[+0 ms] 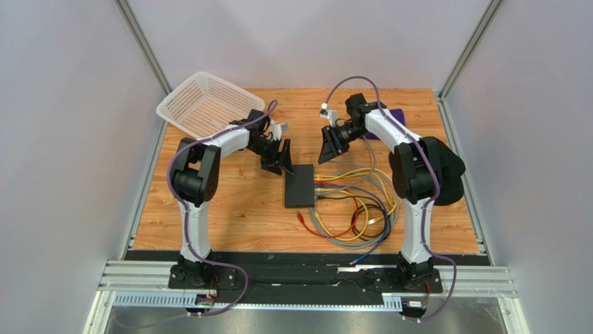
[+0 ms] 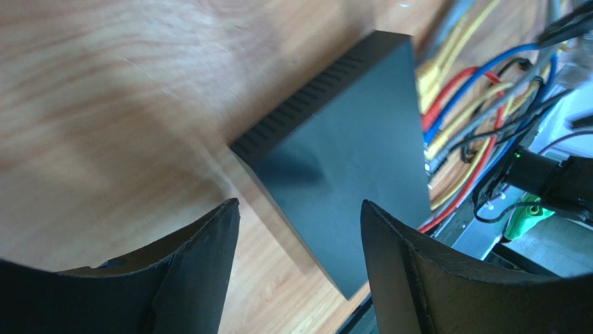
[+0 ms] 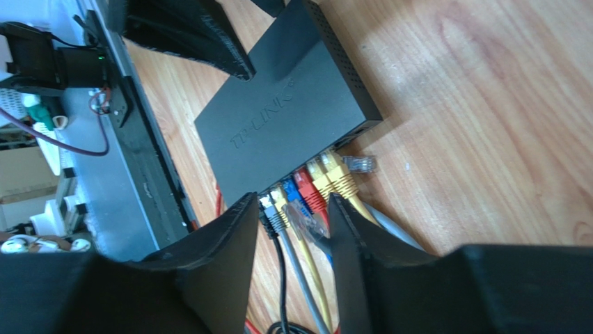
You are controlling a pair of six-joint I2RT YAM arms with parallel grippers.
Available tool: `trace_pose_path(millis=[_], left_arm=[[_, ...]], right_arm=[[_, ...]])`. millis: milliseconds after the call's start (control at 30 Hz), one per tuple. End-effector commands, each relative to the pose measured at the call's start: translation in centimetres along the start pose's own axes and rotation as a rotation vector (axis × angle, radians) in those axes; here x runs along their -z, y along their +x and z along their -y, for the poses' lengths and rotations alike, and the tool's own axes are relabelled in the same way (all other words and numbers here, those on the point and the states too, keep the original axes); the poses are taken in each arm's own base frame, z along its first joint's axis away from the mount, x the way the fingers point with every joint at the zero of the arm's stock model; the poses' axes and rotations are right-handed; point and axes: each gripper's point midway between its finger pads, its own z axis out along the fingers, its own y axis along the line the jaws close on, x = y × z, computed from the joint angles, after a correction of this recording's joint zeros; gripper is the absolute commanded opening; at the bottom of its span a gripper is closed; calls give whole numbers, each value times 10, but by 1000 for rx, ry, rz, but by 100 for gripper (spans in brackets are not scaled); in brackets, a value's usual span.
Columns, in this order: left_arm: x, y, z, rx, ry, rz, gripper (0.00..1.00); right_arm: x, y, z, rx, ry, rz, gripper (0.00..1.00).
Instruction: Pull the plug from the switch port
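Note:
The switch [image 1: 300,186] is a flat matte-black box in the middle of the wooden table; it also shows in the left wrist view [image 2: 348,160] and the right wrist view [image 3: 278,118]. Several plugs [image 3: 306,189], grey, yellow, blue and red, sit in its sockets along the right edge. A clear plug [image 3: 299,218] on a dark cable lies over them between my right fingers. Another clear plug [image 3: 362,165] lies loose on the table. My right gripper [image 3: 292,202] is open above the plug row [image 1: 327,147]. My left gripper [image 2: 298,203] is open above the switch's far left corner [image 1: 278,156].
A tangle of coloured cables [image 1: 355,209] spreads right of the switch toward the right arm's base. A white mesh basket [image 1: 209,104] stands at the back left. A purple object [image 1: 391,115] lies at the back right behind the right arm.

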Motion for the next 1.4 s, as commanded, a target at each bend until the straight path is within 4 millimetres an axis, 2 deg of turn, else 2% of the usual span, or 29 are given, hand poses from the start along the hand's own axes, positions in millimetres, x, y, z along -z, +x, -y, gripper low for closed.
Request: trace_pose_path(millis=[0,100,200,333,367,433,500,567,633,733,867,1033,1133,1167,1200,1267,1300,1367], left_arm=[[-10,-7,-16,25,-14,-22,72],[-9,-4,-22,17,-51,-34,71],[-8,5,-36,42,-127,-61,67],[-14,23,-44,80,-140,-103,57],[-13,22,-44,73,-141,-99,54],[-14,22,-44,82,-144,-100,52],[-14,22,-45,72,-162,-101,46],[-15,23,-44,65,-175,-106,49],[-16,23,-44,58,-182,-108,50],[-16,23,-43,53,-183,-107,51],[-19,25,-41,50,-181,-122,50],[-22,33,-41,28,-239,-142,47],[-21,34,-41,27,-246,-147,47],[-22,34,-42,29,-246,-151,47],[-21,35,-41,30,-248,-153,47],[-22,35,-42,31,-250,-157,47],[-22,34,-41,29,-252,-155,47],[-22,35,-41,26,-253,-158,46]], right_arm=[[15,-24,-7,156,47,74,48],[22,-37,-27,221,37,135,51],[18,-33,-42,281,36,122,51],[19,-35,-51,370,114,154,52],[19,-40,-51,407,132,180,53],[17,-34,-54,445,151,180,54],[15,-30,-49,478,175,158,54],[6,-18,-41,512,193,119,52],[-5,0,-32,581,216,37,45],[-13,8,-20,623,254,3,41],[-20,16,-6,480,235,-55,40],[-25,7,-1,316,145,-32,45],[-30,0,10,242,128,-24,46],[-31,4,12,201,113,-41,47],[-35,0,13,175,73,-37,46],[-36,8,13,91,18,-71,46],[-36,6,7,68,-35,-63,46],[-38,9,7,9,-84,-74,46]])
